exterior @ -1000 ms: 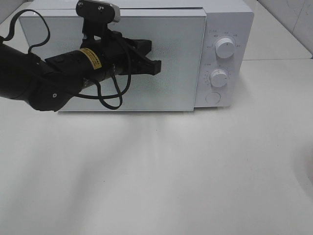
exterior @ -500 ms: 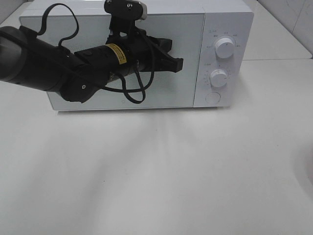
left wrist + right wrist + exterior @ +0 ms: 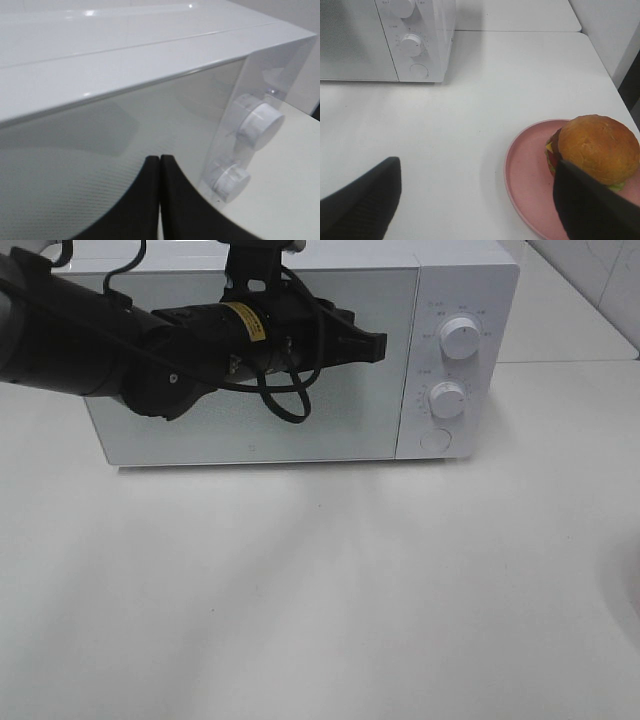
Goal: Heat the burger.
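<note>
Left gripper (image 3: pixel 375 346) shifted right across microwave (image 3: pixel 440 300) door, jaws closed, empty. White bench (image 3: pixel 330 590); burger (image 3: pixel 597 147) on pink plate (image 3: pixel 520 170) near right edge, right gripper (image 3: pixel 475 200) open.

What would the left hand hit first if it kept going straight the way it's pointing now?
Probably the microwave's control panel: the shut left hand points along the closed door toward the upper knob. Depth is unclear, so it could graze the door first.

A white microwave (image 3: pixel 300 350) with a finely dotted grey door is seen on a white bench (image 3: pixel 330 590). A golden-brown bun tops the burger (image 3: pixel 597 150), layered red, yellow and green, on a pink plate (image 3: pixel 525 185). Both pincers are black.
</note>
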Controlling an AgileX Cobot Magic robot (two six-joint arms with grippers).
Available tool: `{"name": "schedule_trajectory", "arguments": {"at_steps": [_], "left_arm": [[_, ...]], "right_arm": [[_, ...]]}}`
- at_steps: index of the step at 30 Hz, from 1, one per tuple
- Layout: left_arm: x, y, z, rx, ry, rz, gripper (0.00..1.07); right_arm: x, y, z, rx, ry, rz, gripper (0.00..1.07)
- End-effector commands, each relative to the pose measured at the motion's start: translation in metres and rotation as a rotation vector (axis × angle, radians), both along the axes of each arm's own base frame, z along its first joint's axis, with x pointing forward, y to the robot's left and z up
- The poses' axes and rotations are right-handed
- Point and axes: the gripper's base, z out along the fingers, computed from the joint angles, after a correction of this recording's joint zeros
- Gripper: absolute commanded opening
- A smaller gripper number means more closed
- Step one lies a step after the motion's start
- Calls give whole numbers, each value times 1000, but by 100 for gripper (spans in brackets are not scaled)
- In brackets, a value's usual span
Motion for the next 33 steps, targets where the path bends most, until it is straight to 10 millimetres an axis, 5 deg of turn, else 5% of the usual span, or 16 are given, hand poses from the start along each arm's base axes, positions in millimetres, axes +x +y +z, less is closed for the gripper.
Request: {"name": "schedule_trajectory", "arguments": {"at_steps": [1, 2, 3, 4, 5, 6, 7, 8, 11, 33], "left_arm": [[-12, -6, 14, 16, 30, -24, 10], [-12, -6, 14, 16, 30, -24, 10], [-17, -6, 15, 52, 70, -33, 27], [-17, -6, 15, 52, 70, -33, 27], [-20, -6, 16, 72, 90, -35, 40], [-24, -4, 18, 108, 130, -40, 67], [-24, -4, 18, 108, 130, -40, 67], [-30, -3, 19, 143, 176, -43, 88], [-37, 5, 22, 211, 261, -39, 102], [-111, 66, 62, 600, 802, -65, 102]], "right_arm": [[-5, 0, 0, -6, -46, 1, 75], [-5, 0, 0, -6, -46, 1, 75], [-5, 0, 0, -6, -46, 1, 75], [-5, 0, 0, -6, -46, 1, 75], [-5, 0, 0, -6, -46, 1, 75], [-5, 0, 0, -6, -46, 1, 75], [-5, 0, 0, -6, -46, 1, 75], [-5, 0, 0, -6, -46, 1, 75], [-5, 0, 0, -6, -46, 1, 75], [-5, 0, 0, -6, -46, 1, 75]]}}
